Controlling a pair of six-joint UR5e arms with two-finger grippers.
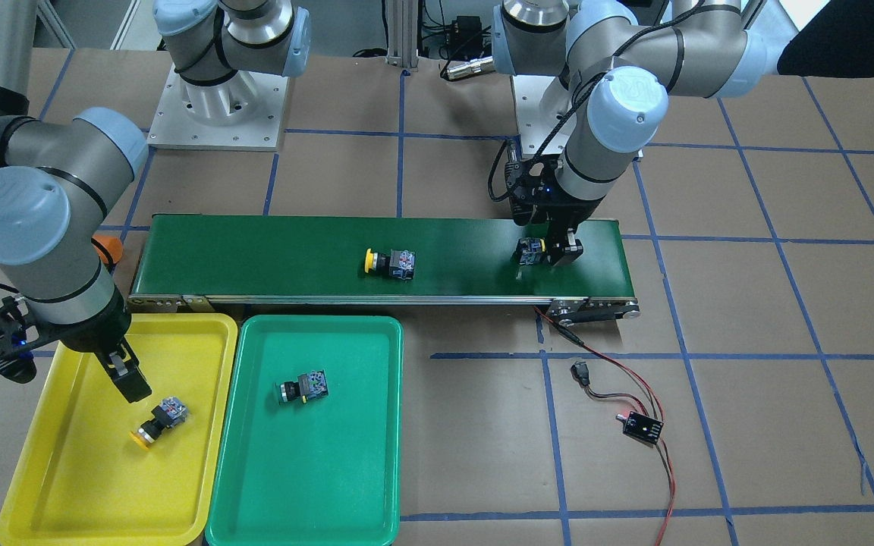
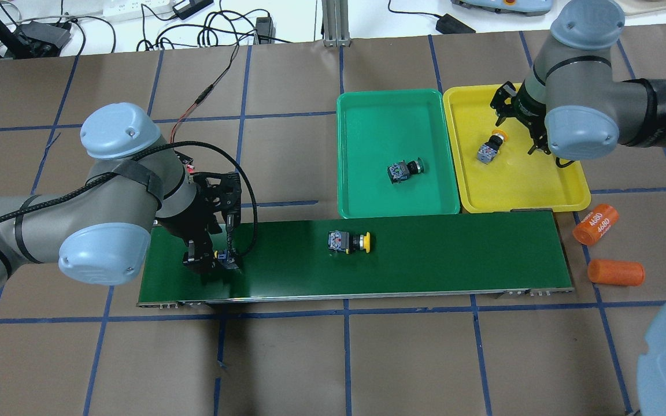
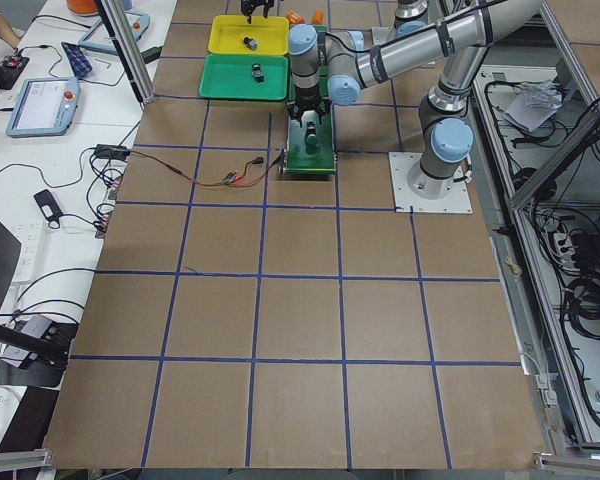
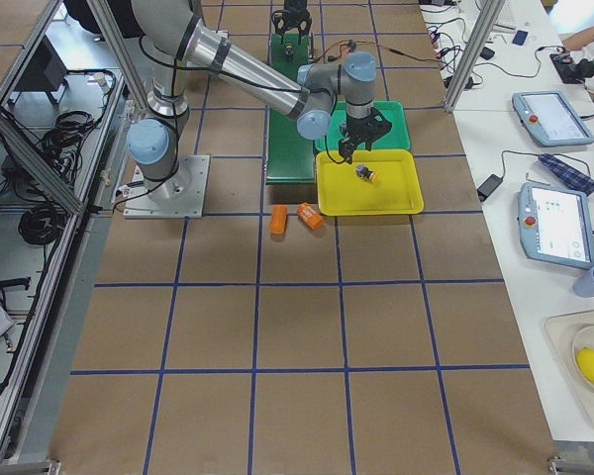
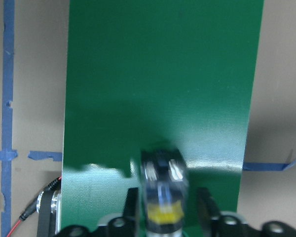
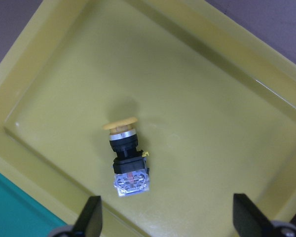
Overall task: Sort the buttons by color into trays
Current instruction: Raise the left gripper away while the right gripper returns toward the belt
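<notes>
I'm handling the button [image 1: 531,250] at the front view's right end of the belt [image 1: 293,258]: the left gripper [image 1: 554,254] straddles it, closure unclear, and the right gripper [image 6: 168,219] is wide.

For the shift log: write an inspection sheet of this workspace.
Surface: table, brown paper, blue tape grid.
Job's things: yellow tray holds one yellow-capped button; green tray one green-capped button; second yellow-capped button on conveyor belt; fourth button at its end.
Clutter: two orange cylinders; small circuit board.
Grippers: right gripper open over yellow tray; left gripper straddles fourth button, grip unclear.
Cables: red-black wires, belt to board.
Surroundings: pendants on side bench.
</notes>
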